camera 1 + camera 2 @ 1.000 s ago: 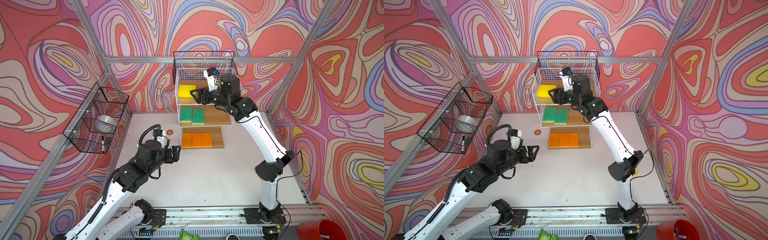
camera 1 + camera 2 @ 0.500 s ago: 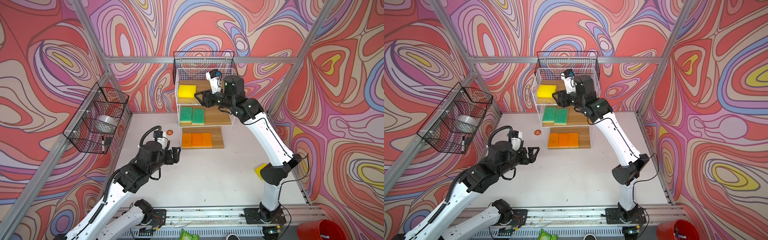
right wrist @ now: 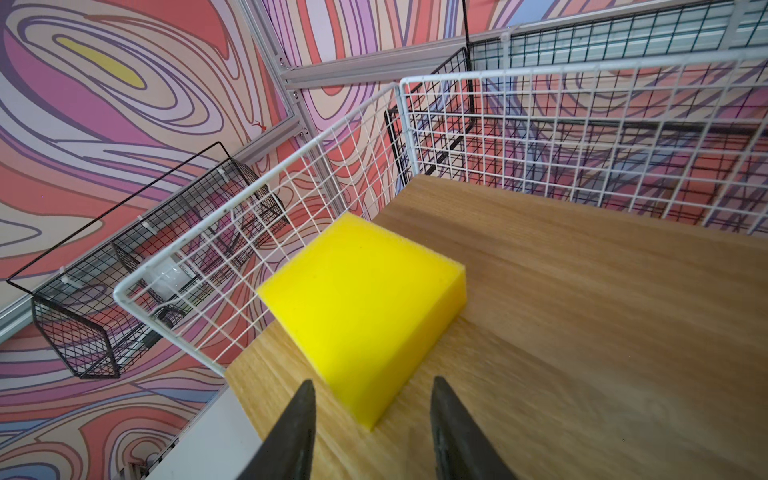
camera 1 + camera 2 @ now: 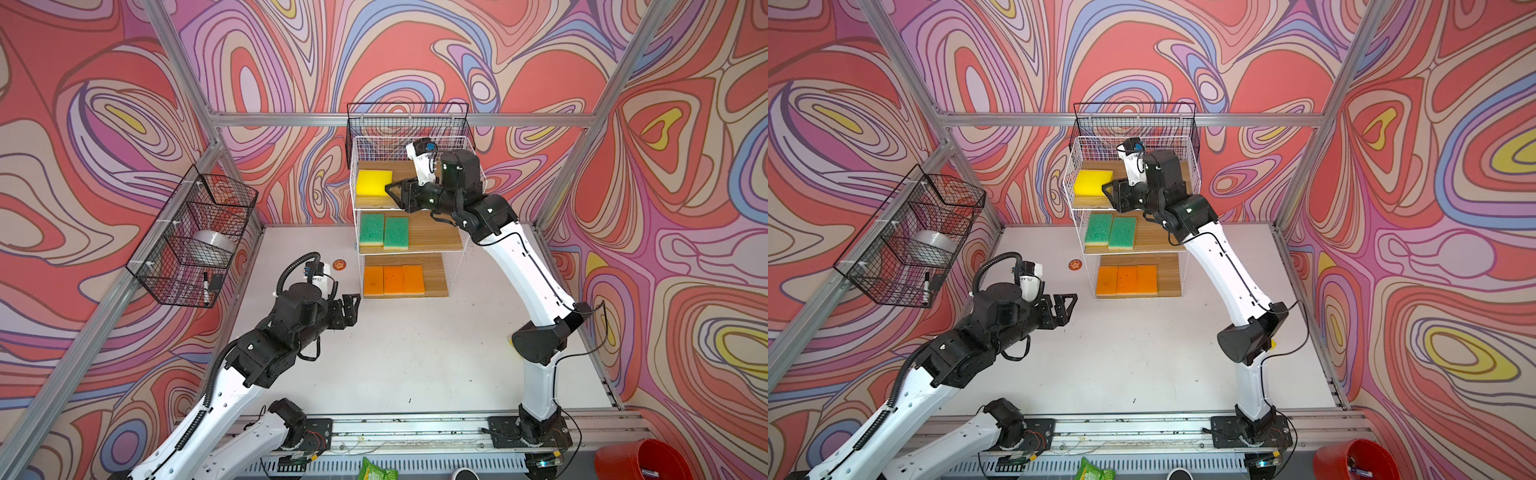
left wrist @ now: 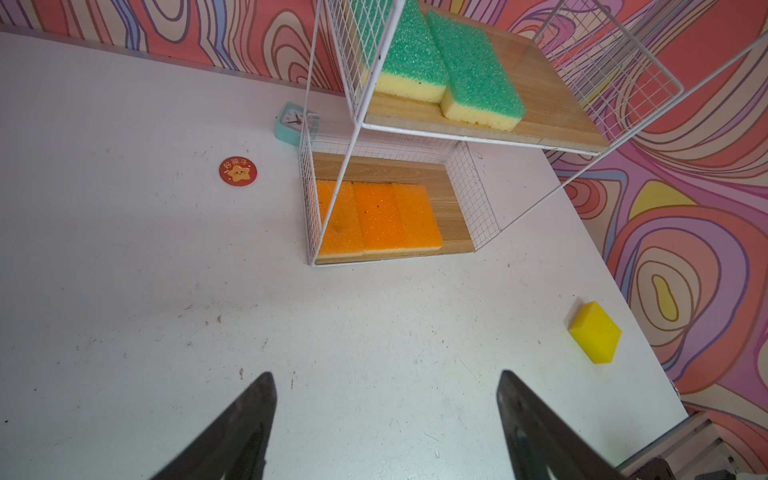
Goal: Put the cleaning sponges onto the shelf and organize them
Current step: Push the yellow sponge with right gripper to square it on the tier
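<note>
Top views, shelf: the shelf (image 4: 436,237) stands at upper middle of the frame. It holds 3 orange sponges (image 4: 393,279) on the bottom board, 2 green sponges (image 4: 371,228) on the middle board and 1 yellow sponge (image 4: 374,182) on the top board.
Top views, right arm: the right gripper (image 4: 395,195) sits level with the top board, just beside the yellow sponge.
Top views, left arm: the left gripper (image 4: 1068,309) hangs over the counter (image 4: 1142,365) at lower left of centre, well apart from the shelf.
Left wrist, gripper: the jaws are spread wide with nothing between them.
Left wrist, leftover: the loose yellow sponge (image 5: 594,332) lies flat on the counter near its edge, well apart from the shelf. It is probably the last one to place.
Right wrist, gripper: the jaws are partly apart and empty. The tips are near the yellow sponge's corner, and I cannot tell whether they touch it.
Handling: the loose yellow sponge looks light, soft, squashy and grippy, not fragile. I would pinch it gently across 2 opposite sides at mid-thickness.
</note>
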Controlling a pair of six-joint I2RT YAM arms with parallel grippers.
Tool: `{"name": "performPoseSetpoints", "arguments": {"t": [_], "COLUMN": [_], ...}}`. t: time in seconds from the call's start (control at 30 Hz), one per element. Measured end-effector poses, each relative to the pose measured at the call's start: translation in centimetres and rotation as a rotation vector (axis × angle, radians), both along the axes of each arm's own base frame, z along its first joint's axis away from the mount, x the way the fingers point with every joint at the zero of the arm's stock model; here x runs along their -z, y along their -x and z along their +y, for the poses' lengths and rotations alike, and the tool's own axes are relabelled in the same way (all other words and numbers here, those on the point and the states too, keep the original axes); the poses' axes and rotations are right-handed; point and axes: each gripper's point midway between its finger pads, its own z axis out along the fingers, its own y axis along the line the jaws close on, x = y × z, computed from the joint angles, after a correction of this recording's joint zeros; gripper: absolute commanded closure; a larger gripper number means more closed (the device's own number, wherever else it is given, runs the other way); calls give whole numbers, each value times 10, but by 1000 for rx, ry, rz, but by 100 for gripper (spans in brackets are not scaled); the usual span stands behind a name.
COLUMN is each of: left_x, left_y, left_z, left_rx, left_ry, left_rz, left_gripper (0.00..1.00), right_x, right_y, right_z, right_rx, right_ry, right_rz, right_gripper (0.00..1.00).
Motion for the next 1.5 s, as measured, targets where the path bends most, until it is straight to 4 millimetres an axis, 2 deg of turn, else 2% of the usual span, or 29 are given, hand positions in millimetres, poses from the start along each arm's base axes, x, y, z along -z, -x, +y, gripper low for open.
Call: {"name": "performPoseSetpoints", "arguments": {"t": [0.1,0.27,0.53,0.67,0.97,1.33,1.5], "left_x": [0,3,3,3,6,9,8], "left_y": [0,-1,-2,-2,-1,1,1], "left_z": [0,-1,-1,-1,0,1,2], "left_rx": [0,0,0,-1,-1,-2,-2], "left_ry": [-1,-6,-7,-7,-9,-10,-7], "left_rz": [1,9,10,10,14,15,12], "left_gripper": [16,16,16,16,16,16,16], "right_x": [1,4,5,4,4,2,6], "right_y": [0,0,-5,-6,-2,13,19], "right_z": [0,0,-1,-3,-8,-14,-11], "right_rx": [0,4,25,35,45,27,-6], "right_ry": [0,3,1,1,8,14,12], "right_rz": [5,16,5,1,7,20,33], "right_gripper": [76,87,97,100,100,100,100]}}
